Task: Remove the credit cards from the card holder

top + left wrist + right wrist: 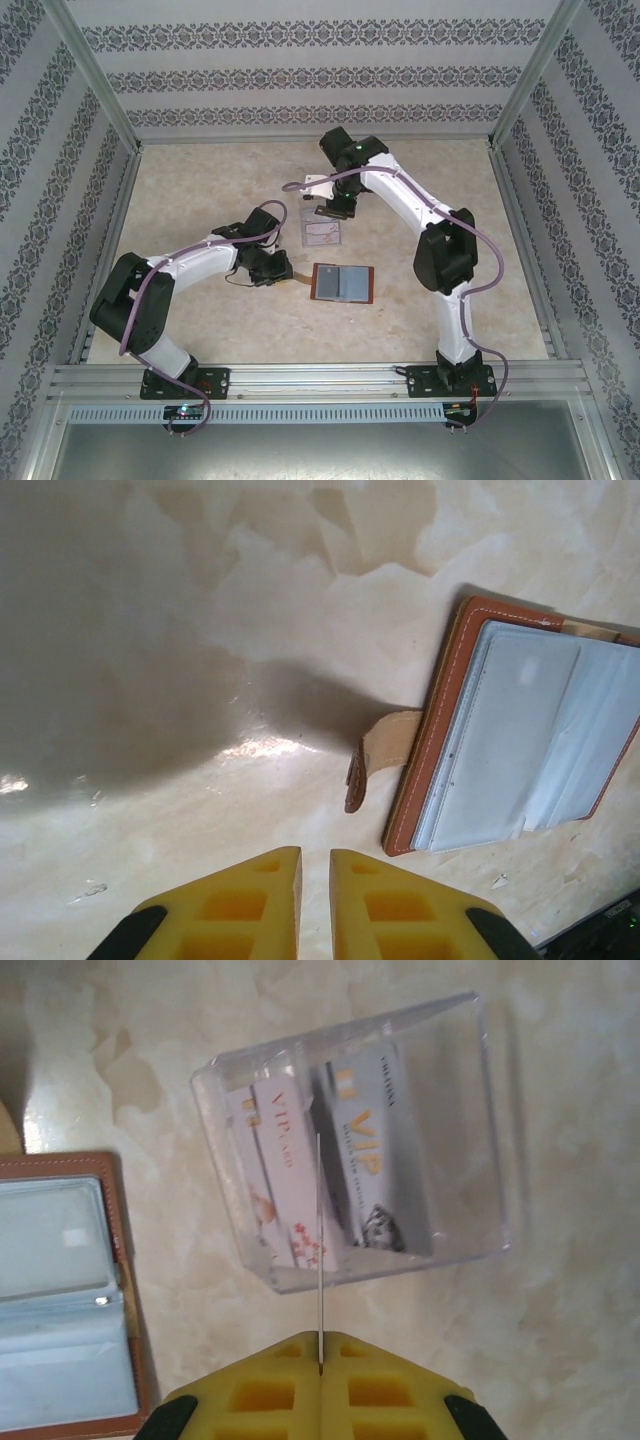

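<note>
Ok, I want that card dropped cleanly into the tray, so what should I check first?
1. Grip: right hand shut on the credit card, held edge-on: ok.
2. Aim: that card sits over the middle of the clear tray: ok.
3. Room: two cards lie inside, with bare floor beside them: ok.
4. Clearance: left hand is apart from the card holder and its strap tab, holding nothing: ok.
5. Card's height above the tray: cannot tell.

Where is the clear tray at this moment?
Mid-table in the top view, the clear tray lies just beyond the open card holder, under the right gripper, which pinches a card edge-on above it.
</note>
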### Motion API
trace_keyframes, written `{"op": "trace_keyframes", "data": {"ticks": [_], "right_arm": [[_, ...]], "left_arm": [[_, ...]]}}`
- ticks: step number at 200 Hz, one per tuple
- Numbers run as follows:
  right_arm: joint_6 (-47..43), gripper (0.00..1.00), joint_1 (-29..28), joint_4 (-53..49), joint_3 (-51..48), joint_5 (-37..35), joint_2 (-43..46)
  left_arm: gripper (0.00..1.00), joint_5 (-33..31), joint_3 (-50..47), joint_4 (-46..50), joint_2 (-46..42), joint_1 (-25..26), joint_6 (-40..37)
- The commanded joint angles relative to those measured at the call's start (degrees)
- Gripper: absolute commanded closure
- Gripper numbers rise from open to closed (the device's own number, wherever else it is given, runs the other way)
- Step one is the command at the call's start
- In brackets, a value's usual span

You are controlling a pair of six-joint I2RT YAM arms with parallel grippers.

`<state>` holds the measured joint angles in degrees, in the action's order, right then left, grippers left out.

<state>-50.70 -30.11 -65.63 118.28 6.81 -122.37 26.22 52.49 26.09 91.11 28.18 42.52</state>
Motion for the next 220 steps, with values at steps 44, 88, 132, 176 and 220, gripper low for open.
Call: {"op": "trace_keyframes", "data": {"ticks": [44,88,132,176,220], "right_arm": [[-6.1,1.0,0.8,-7.8,16.9,-0.1,-10.1],[-8.2,1.0,0.5,-8.5,24.2,0.0,-15.4],[-9.7,1.0,0.3,-7.1,26.3,-0.3,-18.4],[-10.3,1.0,0.0,-6.7,26.5,0.0,-20.7],[-10.0,1.0,-0.3,-7.9,26.5,-0.3,-22.2]], "left_arm": [[0.85,-1.3,-0.9,0.7,-1.8,-1.6,1.1],[0.85,-1.2,-0.8,1.6,-2.0,-2.7,1.0],[0.85,-1.1,-0.4,2.5,-1.8,-3.7,0.7],[0.85,-1.1,-0.4,3.1,-2.0,-4.2,0.4],[0.85,-0.9,-0.7,3.1,-2.1,-4.7,0.4]]}}
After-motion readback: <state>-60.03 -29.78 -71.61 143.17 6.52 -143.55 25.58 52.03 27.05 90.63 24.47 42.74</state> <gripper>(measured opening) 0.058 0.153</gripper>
